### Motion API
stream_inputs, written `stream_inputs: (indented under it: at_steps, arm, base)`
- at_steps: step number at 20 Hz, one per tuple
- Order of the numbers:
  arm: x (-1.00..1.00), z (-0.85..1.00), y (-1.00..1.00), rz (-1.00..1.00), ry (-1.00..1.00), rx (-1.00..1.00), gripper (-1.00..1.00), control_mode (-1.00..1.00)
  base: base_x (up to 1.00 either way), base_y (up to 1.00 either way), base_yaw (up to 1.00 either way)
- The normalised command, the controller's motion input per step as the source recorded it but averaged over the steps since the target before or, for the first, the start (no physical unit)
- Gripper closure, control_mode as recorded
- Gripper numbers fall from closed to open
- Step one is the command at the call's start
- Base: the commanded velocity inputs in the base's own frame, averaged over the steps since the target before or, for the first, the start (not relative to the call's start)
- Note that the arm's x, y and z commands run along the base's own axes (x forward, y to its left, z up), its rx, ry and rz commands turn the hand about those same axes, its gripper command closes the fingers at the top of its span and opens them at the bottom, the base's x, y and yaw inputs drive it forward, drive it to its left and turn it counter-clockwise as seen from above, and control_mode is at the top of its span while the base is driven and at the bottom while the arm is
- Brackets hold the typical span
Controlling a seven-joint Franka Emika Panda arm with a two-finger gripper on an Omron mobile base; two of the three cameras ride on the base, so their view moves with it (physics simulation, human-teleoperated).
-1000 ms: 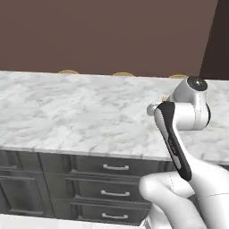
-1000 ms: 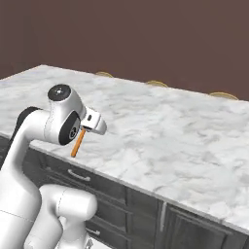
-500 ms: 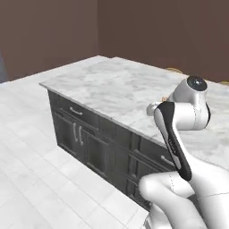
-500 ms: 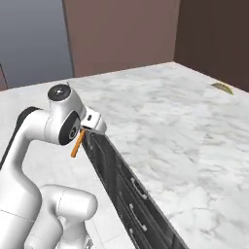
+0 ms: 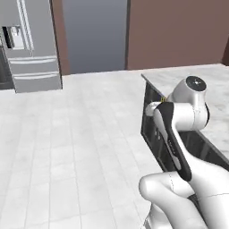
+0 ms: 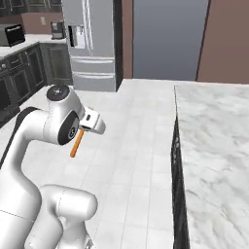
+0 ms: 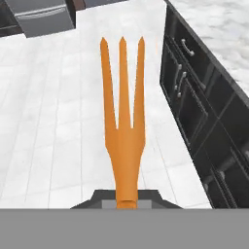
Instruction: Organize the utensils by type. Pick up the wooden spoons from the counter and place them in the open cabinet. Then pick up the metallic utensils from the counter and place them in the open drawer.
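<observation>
The fingers pinch the orange fork, carried above the floor beside the table, so next the base must reach the open drawer.

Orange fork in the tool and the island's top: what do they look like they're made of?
The three-pronged orange fork is a uniform matte orange with no metallic shine, so it looks like plastic or painted, though the render leaves that open. The white grey-veined counter top looks like polished marble, going by its veining.
</observation>
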Motion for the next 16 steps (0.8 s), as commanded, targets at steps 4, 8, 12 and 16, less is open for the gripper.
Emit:
stream_inputs:
  at_steps: [4, 8, 12, 16]
  arm:
    - [0.0, 0.0, 0.0, 0.0, 0.0, 0.0, 1.0, 1.0]
    - [0.0, 0.0, 0.0, 0.0, 0.0, 0.0, 1.0, 1.0]
    - [0.0, 0.0, 0.0, 0.0, 0.0, 0.0, 1.0, 1.0]
    - [0.0, 0.0, 0.0, 0.0, 0.0, 0.0, 1.0, 1.0]
  base:
    - [0.49, 0.04, 0.64]
    - [0.52, 0.03, 0.53]
    - [0.48, 0.0, 0.34]
    - [0.63, 0.05, 0.19]
